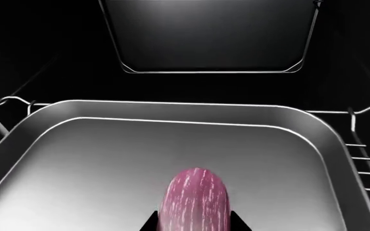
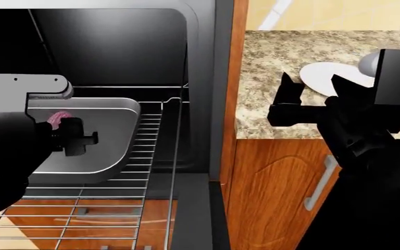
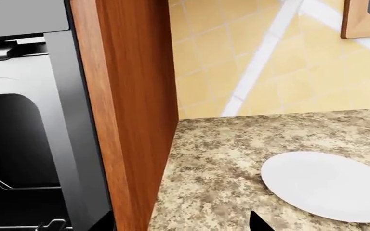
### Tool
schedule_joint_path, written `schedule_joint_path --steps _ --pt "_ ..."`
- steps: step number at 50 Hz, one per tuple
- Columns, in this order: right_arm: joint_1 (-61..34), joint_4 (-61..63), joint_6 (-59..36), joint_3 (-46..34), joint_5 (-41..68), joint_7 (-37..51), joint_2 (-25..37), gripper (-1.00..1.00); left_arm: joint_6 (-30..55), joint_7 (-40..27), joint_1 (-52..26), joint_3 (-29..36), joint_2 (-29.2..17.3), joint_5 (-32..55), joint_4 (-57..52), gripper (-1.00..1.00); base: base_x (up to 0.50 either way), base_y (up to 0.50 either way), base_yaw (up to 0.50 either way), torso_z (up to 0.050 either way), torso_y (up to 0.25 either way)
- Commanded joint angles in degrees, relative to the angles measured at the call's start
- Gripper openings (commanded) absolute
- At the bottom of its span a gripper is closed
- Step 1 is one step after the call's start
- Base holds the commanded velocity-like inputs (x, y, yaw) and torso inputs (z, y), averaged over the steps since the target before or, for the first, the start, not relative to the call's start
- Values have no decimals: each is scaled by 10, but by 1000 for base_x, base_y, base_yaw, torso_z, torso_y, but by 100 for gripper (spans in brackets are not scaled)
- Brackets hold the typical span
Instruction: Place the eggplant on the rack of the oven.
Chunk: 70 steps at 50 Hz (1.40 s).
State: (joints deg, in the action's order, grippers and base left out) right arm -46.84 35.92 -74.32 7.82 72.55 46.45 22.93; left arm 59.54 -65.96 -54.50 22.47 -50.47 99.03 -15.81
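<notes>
Left jaws: closed on the eggplant point(image 1: 194, 199), whose rounded purple end pokes out between the dark fingers in the left wrist view.
Left gripper point(image 2: 75, 136): inside the oven point(image 2: 200, 78), over the tray.
Eggplant: held above the smooth grey tray point(image 1: 108, 168); whether it touches the tray floor cannot be told. In the head view only a pink sliver point(image 2: 58, 117) shows.
Rack point(image 2: 144, 151): silver wire shelf under the tray, its bars showing beside and in front of it.
Right jaws: parted, holding nothing.
Right gripper point(image 2: 294, 101): raised over the granite table point(image 3: 223, 163), near the white plate point(image 3: 329, 185).
Cabinet: a wooden panel point(image 3: 130, 96) stands between oven and table.
</notes>
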Motion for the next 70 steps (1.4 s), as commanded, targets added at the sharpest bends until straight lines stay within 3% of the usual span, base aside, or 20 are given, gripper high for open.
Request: schedule_joint_path --steps 1,3,4,41,70 --pt "14 0 13 2 -3 -5 7 100 -4 16 0 12 14 -24 24 -100 0 0 0 0 0" --pt "14 4 10 9 8 3 9 100 -4 11 -2 7 9 -10 22 -100 0 0 0 0 0" --pt "14 4 11 9 8 3 9 100 -2 9 -6 6 6 -5 19 100 0 0 0 0 0" --pt "-3 6 16 3 47 34 13 100 -16 -66 -41 -46 -69 110 -68 100 0 0 0 0 0" --pt "-15 17 32 -19 63 42 2 100 -72 -112 19 -97 -122 174 -213 100 0 0 0 0 0"
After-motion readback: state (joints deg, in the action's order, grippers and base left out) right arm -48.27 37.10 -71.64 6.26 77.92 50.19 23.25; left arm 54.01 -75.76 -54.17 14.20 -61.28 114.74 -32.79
